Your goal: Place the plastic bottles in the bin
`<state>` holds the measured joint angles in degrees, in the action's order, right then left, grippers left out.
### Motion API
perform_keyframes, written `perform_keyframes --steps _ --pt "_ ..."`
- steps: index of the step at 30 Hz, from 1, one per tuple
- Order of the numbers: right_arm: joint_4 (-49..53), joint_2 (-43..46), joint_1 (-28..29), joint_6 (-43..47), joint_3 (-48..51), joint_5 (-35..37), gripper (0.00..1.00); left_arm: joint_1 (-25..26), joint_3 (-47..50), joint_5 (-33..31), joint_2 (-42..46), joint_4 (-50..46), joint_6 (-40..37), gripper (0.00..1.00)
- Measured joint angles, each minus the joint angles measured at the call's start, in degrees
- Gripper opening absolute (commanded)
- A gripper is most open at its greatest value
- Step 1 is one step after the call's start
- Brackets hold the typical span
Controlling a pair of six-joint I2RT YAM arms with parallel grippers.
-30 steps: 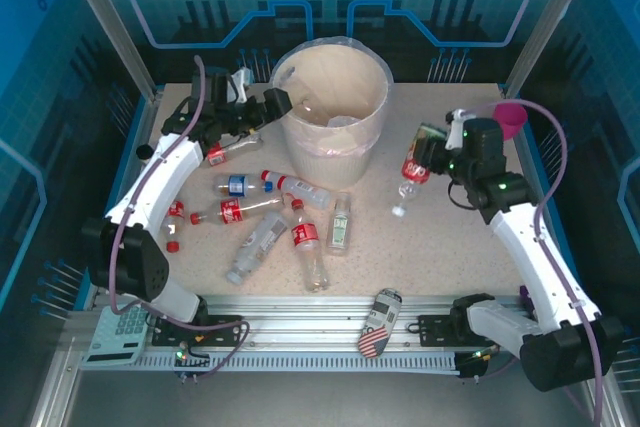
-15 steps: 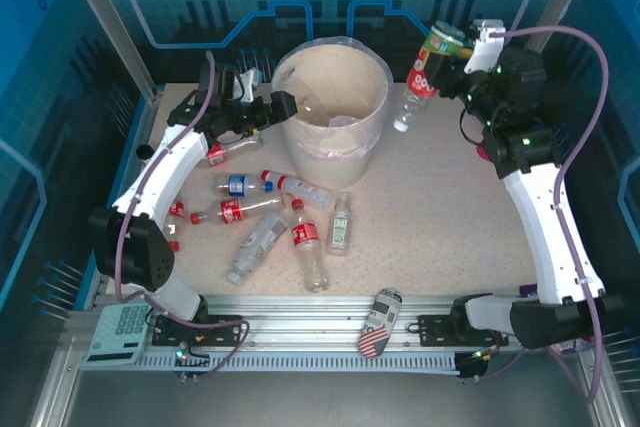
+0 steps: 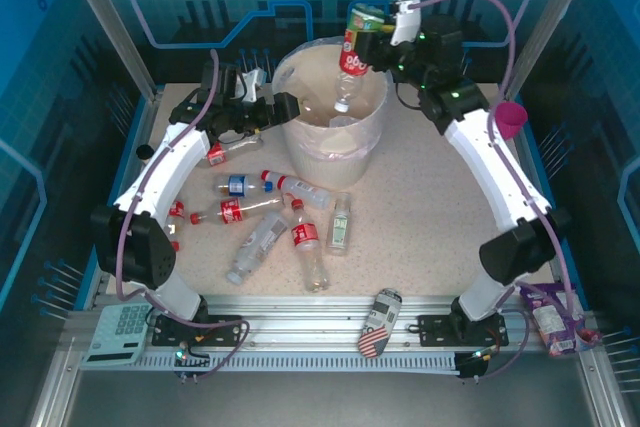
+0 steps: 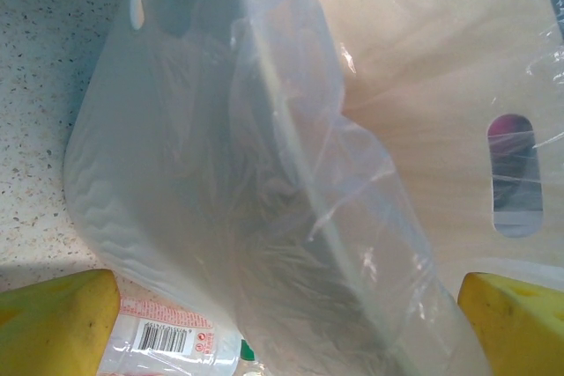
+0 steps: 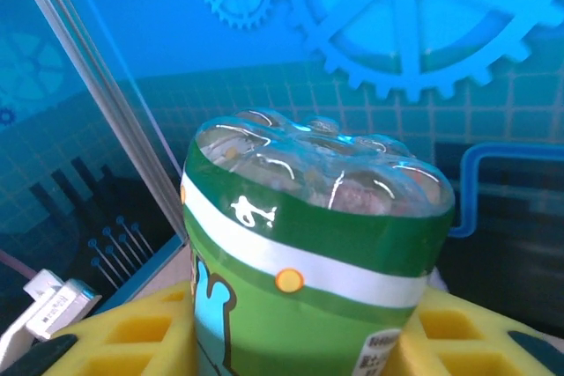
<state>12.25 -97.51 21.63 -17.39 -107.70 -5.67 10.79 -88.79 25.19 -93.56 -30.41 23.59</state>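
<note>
The cream bin point(image 3: 300, 135) with its clear bag stands at the back centre. My right gripper point(image 3: 372, 35) is raised over the bin's far rim, shut on a green-labelled plastic bottle point(image 5: 308, 253) held base-up. Its red label and clear neck hang down over the bin's mouth. My left gripper point(image 3: 275, 105) is open against the bin's left wall point(image 4: 423, 85), with a fold of the bag point(image 4: 264, 217) between its yellow fingers point(image 4: 53, 323). Several bottles point(image 3: 257, 245) lie on the table left of centre, one point(image 3: 230, 150) just below the left gripper.
A stars-and-stripes can point(image 3: 378, 324) lies at the near edge. A pink cup point(image 3: 510, 119) stands at the right, behind the right arm. A calculator point(image 3: 120, 332) sits near the left base and a purple packet point(image 3: 553, 319) off the table's right corner.
My right arm has lifted and swung left from the table's right side, carrying the bottle to above the bin. The left arm has hardly moved.
</note>
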Motion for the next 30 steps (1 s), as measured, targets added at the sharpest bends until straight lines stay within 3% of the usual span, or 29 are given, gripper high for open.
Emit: perform_keyframes --steps 24,30 --pt "24.2 -24.8 6.4 14.0 -15.3 2.5 0.40 0.3 -0.3 0.0 -0.2 -0.6 -0.4 0.99" --pt "26.8 -27.6 6.6 15.1 -17.9 2.6 0.48 0.3 -0.5 0.0 -0.3 -0.7 -1.1 0.99"
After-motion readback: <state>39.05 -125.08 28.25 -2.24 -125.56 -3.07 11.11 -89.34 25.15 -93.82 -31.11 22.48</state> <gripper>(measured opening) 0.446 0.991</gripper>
